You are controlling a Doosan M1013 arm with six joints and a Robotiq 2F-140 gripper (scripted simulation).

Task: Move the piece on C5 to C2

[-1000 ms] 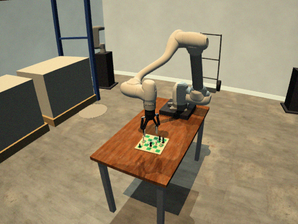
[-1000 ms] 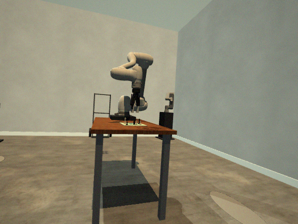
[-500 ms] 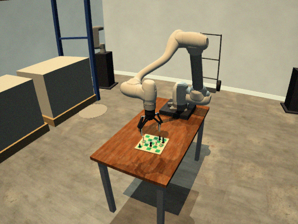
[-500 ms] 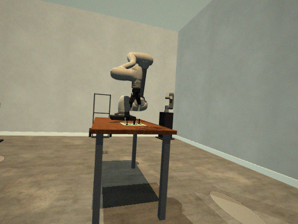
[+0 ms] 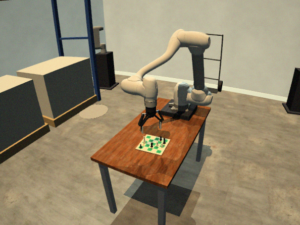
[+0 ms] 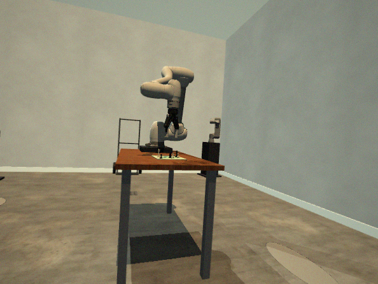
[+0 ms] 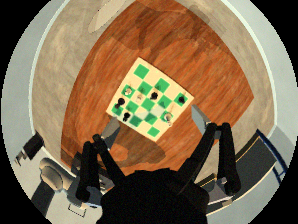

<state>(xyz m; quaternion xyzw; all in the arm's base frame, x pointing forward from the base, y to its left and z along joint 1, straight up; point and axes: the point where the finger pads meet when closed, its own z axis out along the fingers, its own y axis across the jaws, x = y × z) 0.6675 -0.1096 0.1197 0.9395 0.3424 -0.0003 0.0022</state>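
Observation:
A small green-and-cream chessboard (image 5: 153, 145) lies on the wooden table and also shows in the wrist view (image 7: 149, 99) and in the exterior view (image 6: 168, 156). Several small black and white pieces stand upright on it, among them a white piece (image 5: 144, 139) at the left and a black piece (image 5: 151, 145) near the middle. The square labels are too small to read. My gripper (image 5: 151, 127) hangs well above the board's far edge, fingers spread wide and empty; it also shows in the wrist view (image 7: 156, 123).
The arm's base (image 5: 180, 111) stands at the table's far end. Two large boxes (image 5: 54, 86) and a blue frame (image 5: 73, 38) stand to the left on the floor. A black rack (image 5: 214, 63) stands by the back wall.

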